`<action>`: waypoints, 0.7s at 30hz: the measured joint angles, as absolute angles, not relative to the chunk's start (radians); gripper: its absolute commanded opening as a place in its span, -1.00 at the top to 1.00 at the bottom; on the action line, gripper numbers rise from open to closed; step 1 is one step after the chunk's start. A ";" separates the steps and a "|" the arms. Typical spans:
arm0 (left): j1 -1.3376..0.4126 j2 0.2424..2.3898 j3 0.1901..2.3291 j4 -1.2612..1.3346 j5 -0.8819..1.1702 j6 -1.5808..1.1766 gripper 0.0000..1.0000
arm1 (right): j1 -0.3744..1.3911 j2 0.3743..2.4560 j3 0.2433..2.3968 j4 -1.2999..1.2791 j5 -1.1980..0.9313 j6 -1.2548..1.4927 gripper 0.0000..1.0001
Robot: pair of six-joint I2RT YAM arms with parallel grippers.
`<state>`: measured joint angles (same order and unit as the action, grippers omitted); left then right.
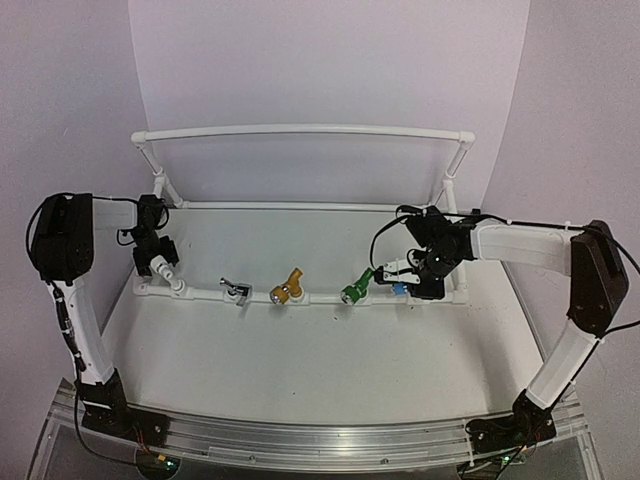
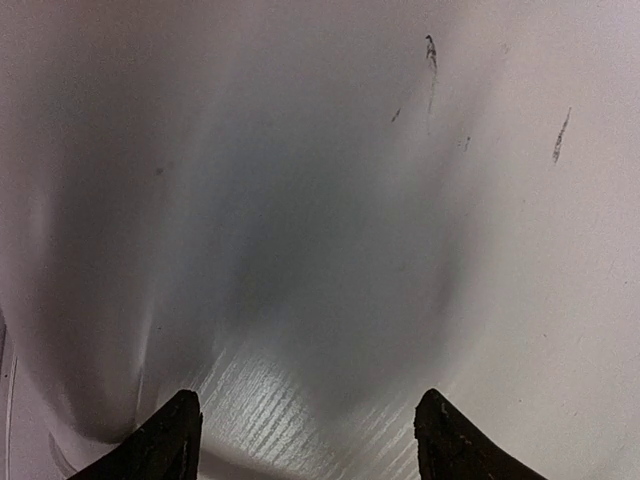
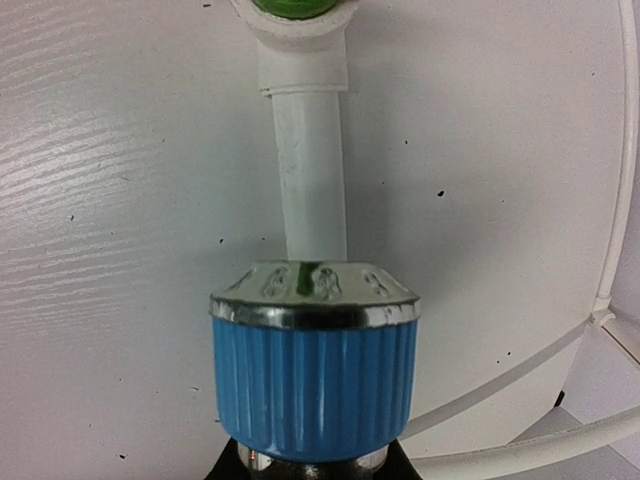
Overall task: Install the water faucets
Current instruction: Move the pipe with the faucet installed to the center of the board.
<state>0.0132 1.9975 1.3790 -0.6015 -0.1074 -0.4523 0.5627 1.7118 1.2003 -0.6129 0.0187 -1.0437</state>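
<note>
Evidently the job is on its last fitting. Along the front rail of the white PVC pipe frame (image 1: 300,130) three taps already sit in a row: the small silver metal faucet (image 1: 237,291) towards the frame's left end, the yellow faucet (image 1: 287,292) about mid-rail, and the green faucet (image 1: 355,290) right of that. The blue faucet with its ribbed plastic cap and chrome ring (image 3: 315,380) is at the right end of the same rail, just beside the green one, and it is in the grip of the right claw (image 1: 415,278).

From the right wrist view that claw is closed narrowly round the base of the blue faucet, with only a sliver of black finger showing under the cap. The cap sits in front of the rail's white pipe, but I cannot tell whether its stem is in the socket yet.

I would judge that the next move calls for keeping the blue tap square to its socket on the rail, seating it fully, and only then letting go.

At the frame's front-left corner the left claw (image 2: 305,445) stands apart and holds nothing. Its dark fingertips (image 2: 165,445) show clear space between them, above the bare white worktop (image 1: 300,370).
</note>
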 measured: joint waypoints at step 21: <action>0.159 2.002 1.446 -0.656 -0.090 -0.359 -0.48 | 0.669 1.798 1.284 -0.568 -0.012 -0.937 1.00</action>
<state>0.1591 2.0015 1.4456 -0.6556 -0.0902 -0.3593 0.6693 1.7981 1.2842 -0.5682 -0.0119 -0.9375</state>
